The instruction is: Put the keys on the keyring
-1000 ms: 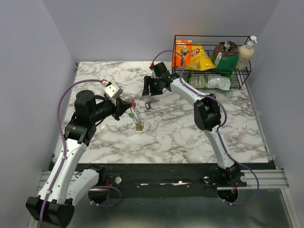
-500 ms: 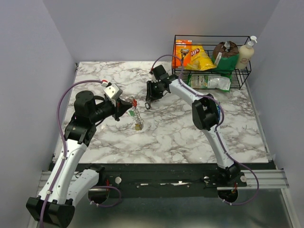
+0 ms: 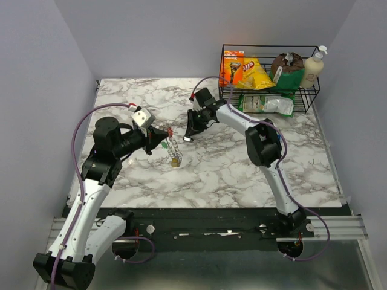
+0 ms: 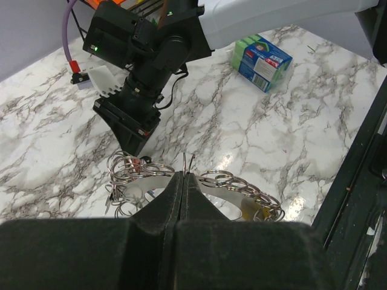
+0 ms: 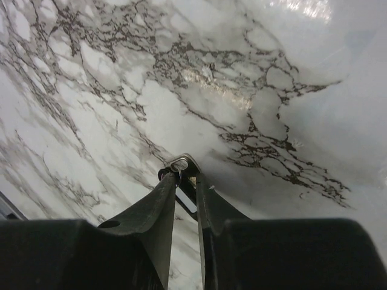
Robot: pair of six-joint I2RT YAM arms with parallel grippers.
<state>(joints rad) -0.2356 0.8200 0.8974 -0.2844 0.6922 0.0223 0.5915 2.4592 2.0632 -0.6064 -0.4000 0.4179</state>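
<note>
Well, left tool [image 4: 183, 174] tight on keyring [image 4: 219, 178], axis nearward; right tool [image 5: 187, 173] snug on clip [image 5: 180, 162]

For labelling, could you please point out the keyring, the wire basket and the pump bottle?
keyring [image 4: 245, 186], left wrist view, coiled wire loops.
wire basket [image 3: 270, 46], top external view, back rim.
pump bottle [image 3: 312, 70], top external view, its body.

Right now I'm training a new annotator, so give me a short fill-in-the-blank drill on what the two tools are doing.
1. The left tool is shut on the ____.
2. The right tool has its fingertips either side of a small clip lying on the ____.
3. The wire basket stands at the far ____ corner.
Missing words: keyring; table; right.
</note>
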